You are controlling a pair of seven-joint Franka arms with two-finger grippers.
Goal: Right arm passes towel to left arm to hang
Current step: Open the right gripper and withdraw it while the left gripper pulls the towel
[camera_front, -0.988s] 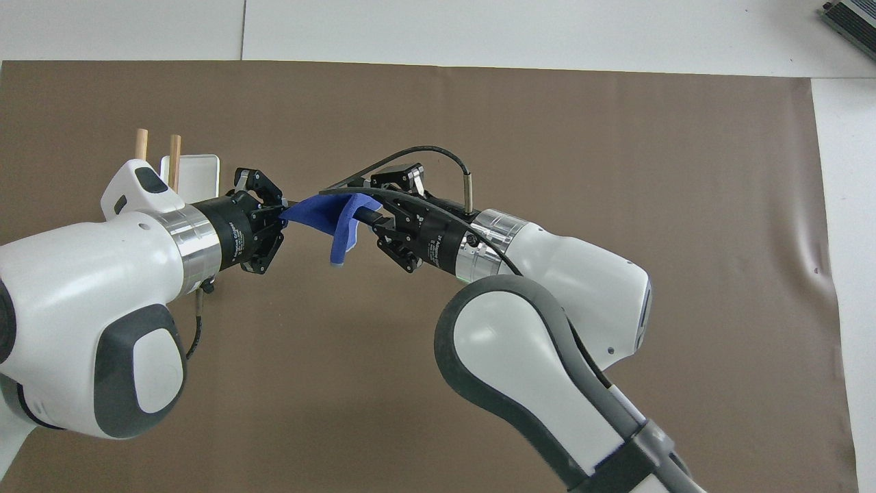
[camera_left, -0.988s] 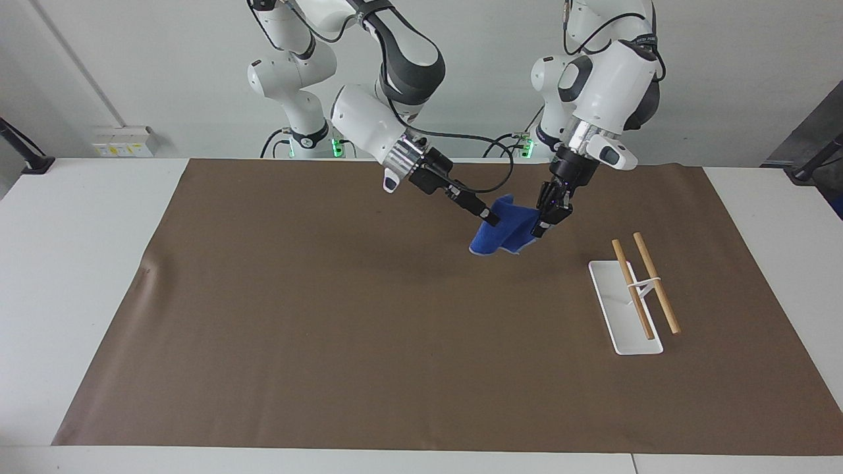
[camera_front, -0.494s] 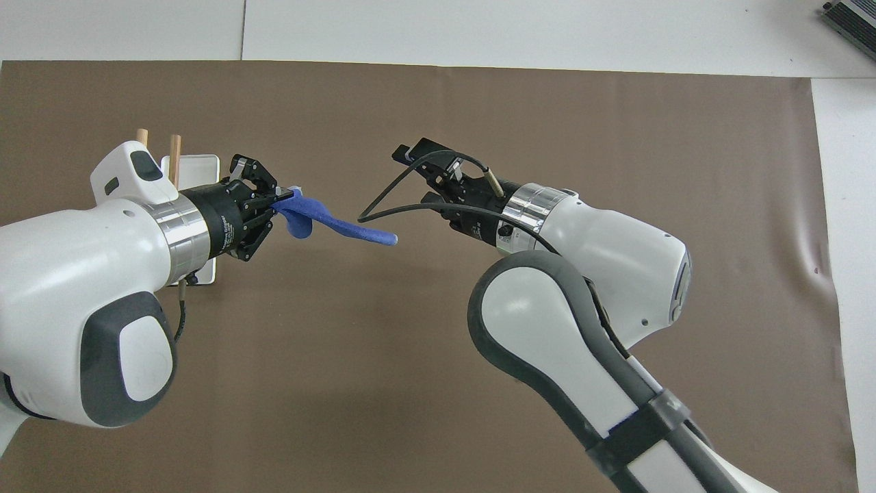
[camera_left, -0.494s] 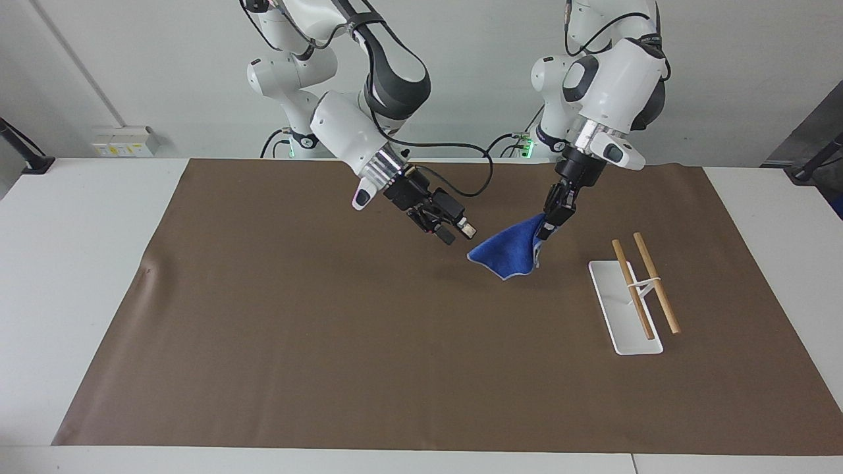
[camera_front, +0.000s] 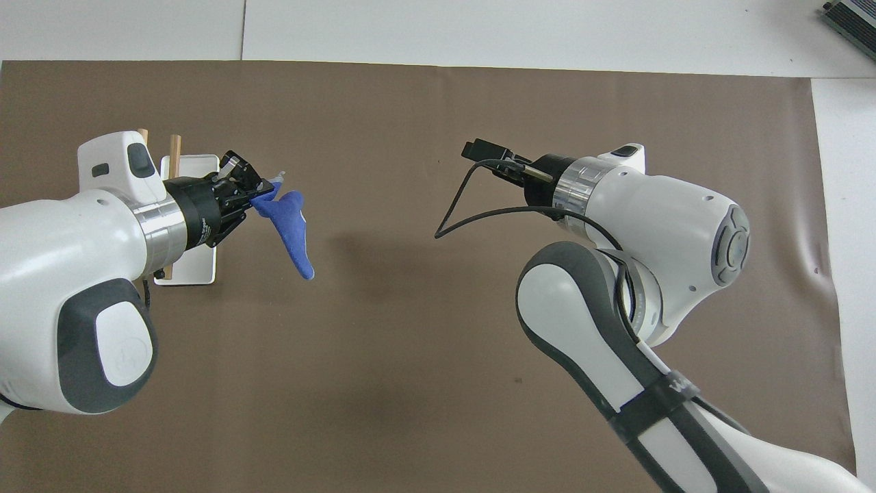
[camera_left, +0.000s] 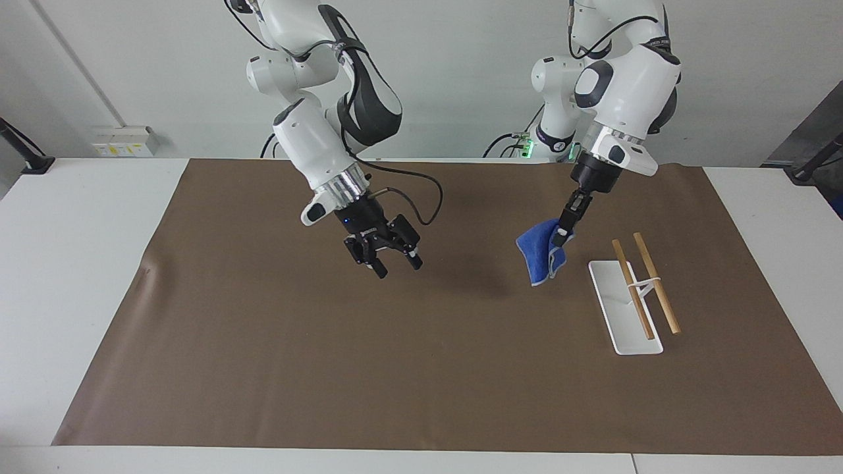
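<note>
1. Hanging from the left hand [camera_left: 561, 238], which is clamped on one of its corners, the towel [camera_left: 539, 253] droops above the brown mat [camera_left: 421, 368], just beside the white rack [camera_left: 622, 306] with two wooden rods [camera_left: 642, 284].
2. The right hand [camera_left: 394, 262] hovers over the middle of the mat, fingers [camera_left: 379, 268] spread apart and holding nothing, well apart from the towel.
3. The mat covers the bench [camera_left: 79, 263].

Blue towel [camera_left: 541, 252] dangling, crumpled, midair

Left gripper [camera_left: 561, 238] raised toward its own end of the table, fingertips pinched together on the towel [camera_left: 541, 257], right gripper [camera_left: 394, 258] hanging mid-table, pointing down, fingers spread, empty.
</note>
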